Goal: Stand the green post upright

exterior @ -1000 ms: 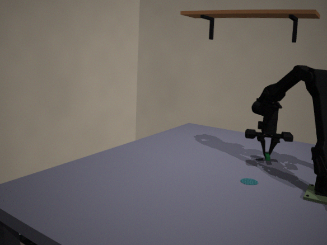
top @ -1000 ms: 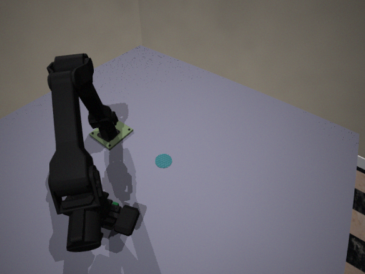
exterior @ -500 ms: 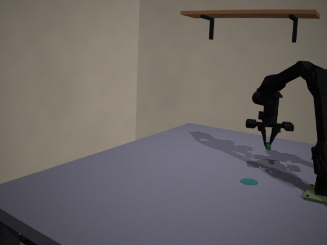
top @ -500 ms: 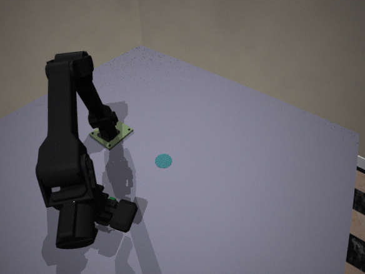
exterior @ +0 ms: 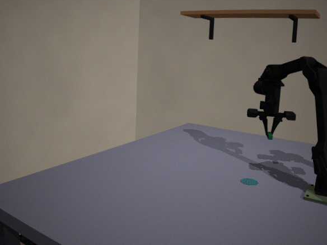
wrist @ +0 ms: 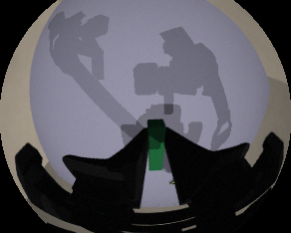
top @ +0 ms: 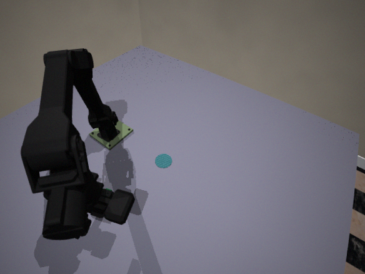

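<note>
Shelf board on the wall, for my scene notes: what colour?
Brown wooden shelf board, clearest in the exterior view.
</note>
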{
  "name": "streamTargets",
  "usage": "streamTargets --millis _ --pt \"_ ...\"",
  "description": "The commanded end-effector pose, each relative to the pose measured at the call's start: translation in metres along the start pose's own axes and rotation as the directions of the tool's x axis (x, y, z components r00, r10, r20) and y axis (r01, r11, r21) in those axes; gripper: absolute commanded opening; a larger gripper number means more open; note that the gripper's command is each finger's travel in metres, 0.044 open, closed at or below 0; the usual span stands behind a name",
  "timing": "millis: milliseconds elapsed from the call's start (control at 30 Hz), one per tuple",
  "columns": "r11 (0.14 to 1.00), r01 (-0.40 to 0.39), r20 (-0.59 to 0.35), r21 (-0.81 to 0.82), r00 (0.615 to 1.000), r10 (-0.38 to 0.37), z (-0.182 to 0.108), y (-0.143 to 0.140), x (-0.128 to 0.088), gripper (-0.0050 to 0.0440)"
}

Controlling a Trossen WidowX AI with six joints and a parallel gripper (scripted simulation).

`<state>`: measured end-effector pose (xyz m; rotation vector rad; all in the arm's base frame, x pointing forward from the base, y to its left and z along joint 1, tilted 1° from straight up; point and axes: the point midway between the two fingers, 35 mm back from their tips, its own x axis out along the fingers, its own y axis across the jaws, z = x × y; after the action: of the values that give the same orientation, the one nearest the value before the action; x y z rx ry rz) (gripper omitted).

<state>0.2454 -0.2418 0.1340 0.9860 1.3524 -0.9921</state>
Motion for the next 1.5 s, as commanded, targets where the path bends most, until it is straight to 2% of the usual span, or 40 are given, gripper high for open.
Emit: streamTargets --millis 0,233,700,1000,1067,1467 --pt "1.0 -0.006 0.016 0.004 1.0 0.006 -0.001 -0.001 -0.016 0.0022" --pt "1.0 -0.005 0.016 -0.01 1.0 0.006 -0.003 0.0 -0.018 0.0022" --pt "0.965 -0.001 0.016 -0.262 1.0 0.006 -0.033 0.025 -0.022 0.0022" --pt "0.894 0.002 0.016 -0.449 1.0 0.006 -0.057 0.042 -0.025 0.0022" --pt "0.894 0.002 0.016 -0.449 1.0 0.006 -0.057 0.042 -0.025 0.0022" --pt "0.738 0.006 0.016 -0.675 1.0 0.006 -0.092 0.06 -0.028 0.0022"
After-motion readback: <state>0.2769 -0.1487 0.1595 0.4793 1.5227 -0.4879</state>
